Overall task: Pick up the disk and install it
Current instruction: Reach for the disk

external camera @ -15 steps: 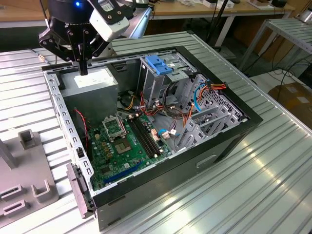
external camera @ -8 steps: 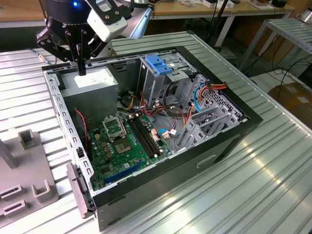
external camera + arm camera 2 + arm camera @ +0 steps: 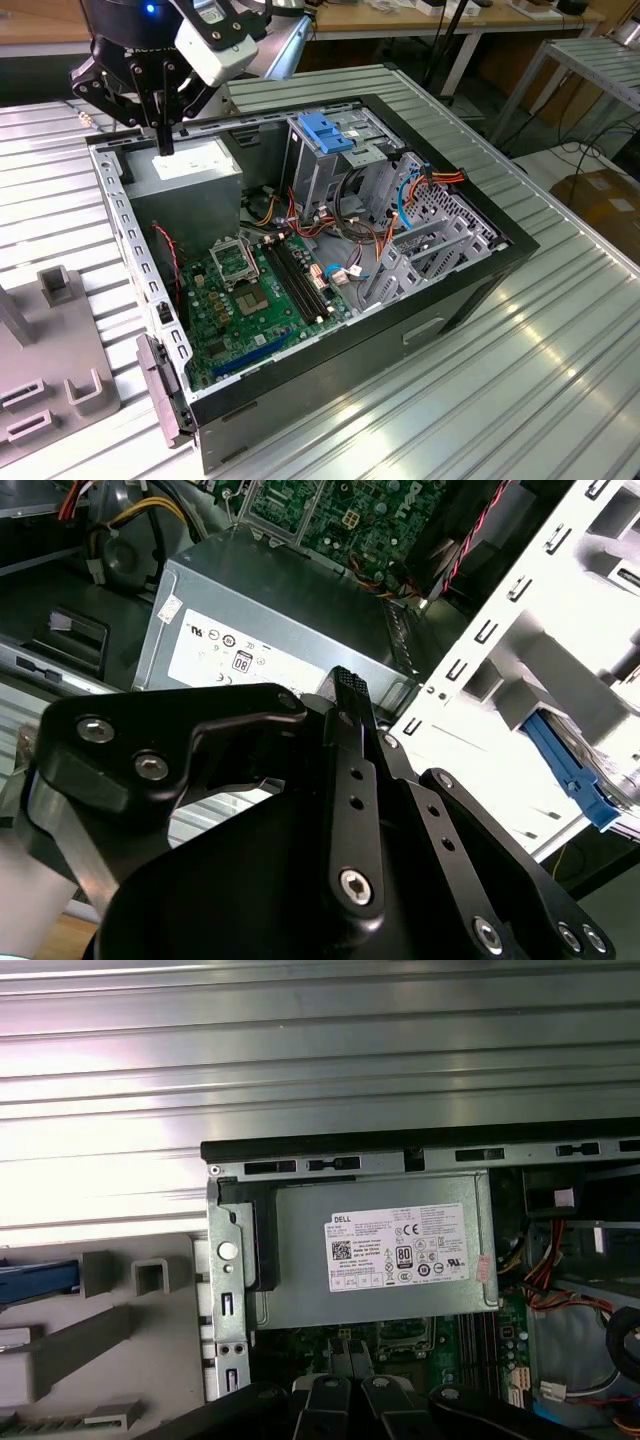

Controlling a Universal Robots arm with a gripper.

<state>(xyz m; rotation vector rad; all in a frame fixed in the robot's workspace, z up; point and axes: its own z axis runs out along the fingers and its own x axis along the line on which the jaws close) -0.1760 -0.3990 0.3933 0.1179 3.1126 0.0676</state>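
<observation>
My gripper (image 3: 162, 148) hangs over the back left corner of the open computer case (image 3: 470, 270), just above the grey power supply box (image 3: 190, 170) with a white sticker. Its fingers (image 3: 345, 685) are pressed together with nothing between them, and their tips (image 3: 350, 1352) also show in the first wrist view. A blue plastic edge (image 3: 35, 1280) lies in the grey holder (image 3: 120, 1330) outside the case. It looks like the disk's carrier, with the dark face hidden. The same blue piece (image 3: 565, 770) appears in the second wrist view, beyond the case's slotted wall.
Inside the case are a green motherboard (image 3: 250, 290), bundles of coloured cables (image 3: 350, 230) and a metal drive cage with a blue ridged handle (image 3: 325, 130). The case rests on a ribbed metal table (image 3: 540, 370). The grey holder (image 3: 50, 360) sits at the exterior view's left.
</observation>
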